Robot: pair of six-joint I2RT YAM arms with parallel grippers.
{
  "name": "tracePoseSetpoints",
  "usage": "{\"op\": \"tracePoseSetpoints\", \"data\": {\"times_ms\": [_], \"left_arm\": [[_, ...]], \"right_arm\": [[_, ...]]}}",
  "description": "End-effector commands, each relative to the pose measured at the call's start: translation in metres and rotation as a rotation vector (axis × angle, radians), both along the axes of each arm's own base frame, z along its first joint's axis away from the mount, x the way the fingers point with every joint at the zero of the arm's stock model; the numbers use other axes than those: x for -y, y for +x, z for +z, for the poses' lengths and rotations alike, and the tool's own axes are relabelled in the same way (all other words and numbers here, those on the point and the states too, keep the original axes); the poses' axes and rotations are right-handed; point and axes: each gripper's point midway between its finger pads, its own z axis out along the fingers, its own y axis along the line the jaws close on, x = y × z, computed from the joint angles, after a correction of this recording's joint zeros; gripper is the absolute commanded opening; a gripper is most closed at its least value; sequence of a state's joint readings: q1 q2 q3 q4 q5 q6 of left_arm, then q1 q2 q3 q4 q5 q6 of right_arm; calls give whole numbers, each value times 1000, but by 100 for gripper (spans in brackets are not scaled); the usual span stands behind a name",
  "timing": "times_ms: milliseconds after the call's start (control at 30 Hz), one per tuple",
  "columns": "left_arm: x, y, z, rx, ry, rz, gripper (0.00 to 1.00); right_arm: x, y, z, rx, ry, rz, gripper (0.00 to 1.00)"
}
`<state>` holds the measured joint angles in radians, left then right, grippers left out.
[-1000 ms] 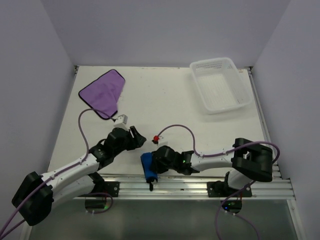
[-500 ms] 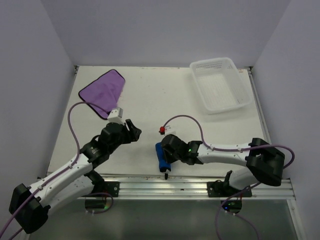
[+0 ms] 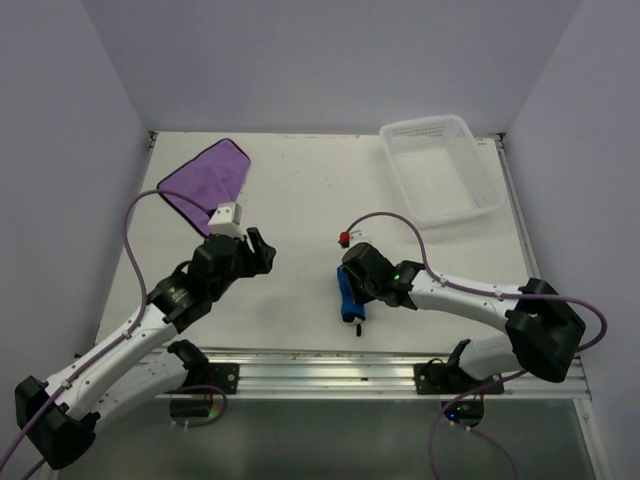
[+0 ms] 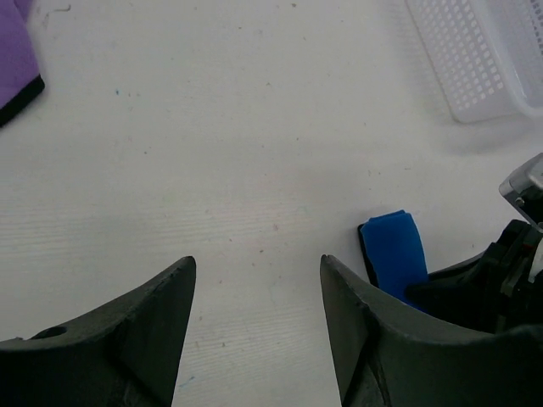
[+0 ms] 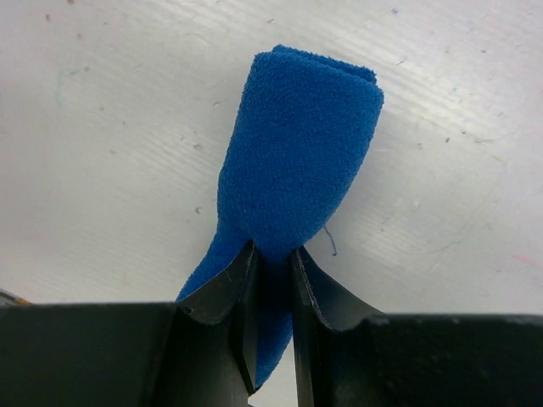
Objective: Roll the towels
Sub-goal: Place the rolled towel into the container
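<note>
Right wrist | right tool (image 5: 271, 259) pinches blue towel (image 5: 297, 153), roll jutting ahead | left tool (image 4: 257, 275) spread

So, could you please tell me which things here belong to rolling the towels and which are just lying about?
Part of the job: blue towel, rolled, pinched in the right gripper; purple towel, lying flat.
Just lying about: white basket, far right.
</note>
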<state>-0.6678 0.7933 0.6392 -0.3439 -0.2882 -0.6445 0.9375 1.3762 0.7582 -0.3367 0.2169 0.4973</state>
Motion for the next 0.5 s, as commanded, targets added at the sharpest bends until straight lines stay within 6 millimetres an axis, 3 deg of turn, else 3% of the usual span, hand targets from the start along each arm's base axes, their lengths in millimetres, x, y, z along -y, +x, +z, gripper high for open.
{"op": "tracePoseSetpoints", "data": {"times_ms": [0,233,467], "left_arm": [[-11,5,31,61,32,33,65],[-16,6,70,114,81,9,66],[-45,13,87,176,200,100,70]], "right_arm": [[-1,19,27,47,25,21,0],[6,44,53,85,30,32,0],[7,80,94,136,63,52,0]]}}
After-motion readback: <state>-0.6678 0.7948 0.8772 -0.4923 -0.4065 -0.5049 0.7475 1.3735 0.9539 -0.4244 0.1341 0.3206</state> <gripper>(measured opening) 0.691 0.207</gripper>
